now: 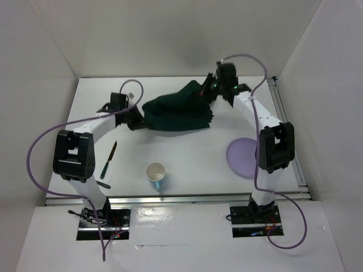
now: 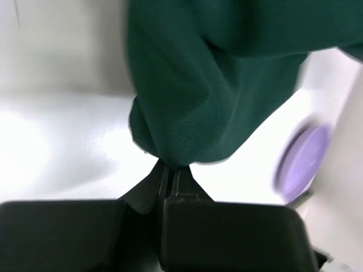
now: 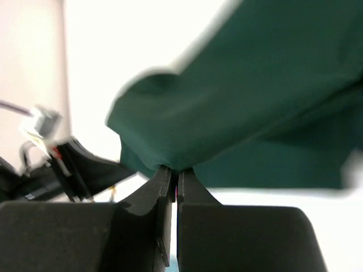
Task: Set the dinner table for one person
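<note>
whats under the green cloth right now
The cloth is pinched by the left pincer and right pincer. Wrist views show white table below its hanging edges. From above it covers the table under its middle, so anything there cannot be seen.

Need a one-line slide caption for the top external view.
Left gripper and right gripper each pinch the dark green cloth over the white table; cup, knife and purple plate lie nearby.

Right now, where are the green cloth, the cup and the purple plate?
green cloth (image 1: 178,113): top external view, middle of fabric.
cup (image 1: 156,172): top external view, open mouth.
purple plate (image 1: 241,158): top external view, bare left part.
</note>
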`<state>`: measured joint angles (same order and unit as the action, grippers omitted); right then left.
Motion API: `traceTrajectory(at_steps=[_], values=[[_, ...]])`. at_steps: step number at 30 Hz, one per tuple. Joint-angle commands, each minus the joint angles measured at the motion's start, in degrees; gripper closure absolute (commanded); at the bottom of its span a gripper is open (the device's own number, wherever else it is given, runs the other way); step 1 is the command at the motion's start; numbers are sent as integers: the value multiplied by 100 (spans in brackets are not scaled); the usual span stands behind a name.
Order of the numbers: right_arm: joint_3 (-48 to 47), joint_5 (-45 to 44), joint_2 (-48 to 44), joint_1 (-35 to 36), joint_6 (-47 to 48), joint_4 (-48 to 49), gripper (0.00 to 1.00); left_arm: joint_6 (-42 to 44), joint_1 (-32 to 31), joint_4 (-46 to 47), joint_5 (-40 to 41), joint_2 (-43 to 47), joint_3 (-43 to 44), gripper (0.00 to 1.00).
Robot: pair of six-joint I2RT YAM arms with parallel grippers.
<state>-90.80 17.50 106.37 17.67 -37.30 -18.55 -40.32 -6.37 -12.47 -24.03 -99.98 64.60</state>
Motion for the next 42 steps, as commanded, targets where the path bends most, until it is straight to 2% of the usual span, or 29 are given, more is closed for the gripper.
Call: traceTrajectory(at_steps=[1, 3, 5, 8, 9, 10, 12, 13, 14, 15, 16, 17, 18, 20, 21, 22, 25, 27, 28, 29, 31, 33, 34, 35, 38, 42], values=[[-1429, 236, -11, -475, 530, -386, 100, 120, 171, -341, 65, -74, 1246, 100], [-1432, 298, -341, -659, 785, -387, 100, 173, 294, -510, 319, 49, 1790, 100], [-1003, 360, -799, -800, 934, -291, 100, 243, 364, -589, 443, 347, 1959, 100], [481, 779, -1941, -1099, 1136, 96, 100, 418, 417, -730, 724, 760, 1812, 100], [894, 842, -2231, -1099, 1320, 184, 100, 498, 417, -731, 777, 1118, 1645, 100], [1690, 843, -2756, -1099, 1426, 237, 100, 498, 417, -678, 777, 1304, 1165, 100], [2511, 949, -3234, -1099, 1594, 316, 100, 551, 417, -678, 839, 1691, 575, 100], [3289, 1027, -3654, -1099, 1664, 395, 100, 612, 417, -539, 839, 2058, -81, 100], [3628, 1028, -3815, -1151, 1664, 396, 100, 613, 417, -485, 839, 2192, -392, 95], [3901, 1028, -3929, -1152, 1664, 396, 100, 613, 417, -485, 839, 2272, -630, 82], [4113, 1028, -4018, -1152, 1664, 396, 94, 613, 417, -485, 839, 2273, -781, 53], [4350, 975, -4071, -1152, 1664, 239, 72, 613, 417, -624, 943, 2273, -852, 41], [4352, 905, -4071, -1152, 1612, 150, 62, 613, 417, -921, 1066, 2160, -852, 28], [4239, 835, -3949, -1152, 1612, -61, 40, 613, 417, -1204, 1461, 1975, -537, 15], [4142, 782, -3948, -1152, 1612, -114, 25, 665, 417, -1431, 1576, 1974, -414, 15], [4037, 782, -3852, -1152, 1612, -166, 19, 665, 417, -1556, 1838, 1878, -274, 15], [3588, 475, -3589, -1152, 1375, -500, 18, 665, 470, -2073, 2182, 1676, 315, 17], [3447, 474, -3474, -1152, 1033, -773, 24, 551, 470, -2408, 2595, 1570, 676, 23], [3447, 474, -3474, -1152, 910, -843, 28, 490, 522, -2531, 2597, 1465, 755, 32], [3447, 474, -3474, -1152, 604, -905, 38, 420, 523, -2802, 2675, 1403, 826, 36], [3806, 683, -3631, -1152, 312, -958, 44, 366, 584, -3006, 2571, 1237, 879, 39], [4263, 860, -3903, -1152, -127, -1010, 42, 305, 698, -2990, 2054, 1166, 555, 33], [4412, 939, -4000, -1152, -259, -1011, 37, 305, 699, -2911, 1860, 1165, 423, 31], [4692, 940, -4218, -1152, -521, -1141, 28, 235, 699, -2797, 1719, 1096, 196, 27], [5272, 940, -4763, -1152, -1050, -1300, 17, 59, 699, -2796, 1665, 780, -87, 19], [5914, 1001, -5352, -1152, -1692, -1353, 13, -231, 751, -2656, 1332, 769, -683, 14]])
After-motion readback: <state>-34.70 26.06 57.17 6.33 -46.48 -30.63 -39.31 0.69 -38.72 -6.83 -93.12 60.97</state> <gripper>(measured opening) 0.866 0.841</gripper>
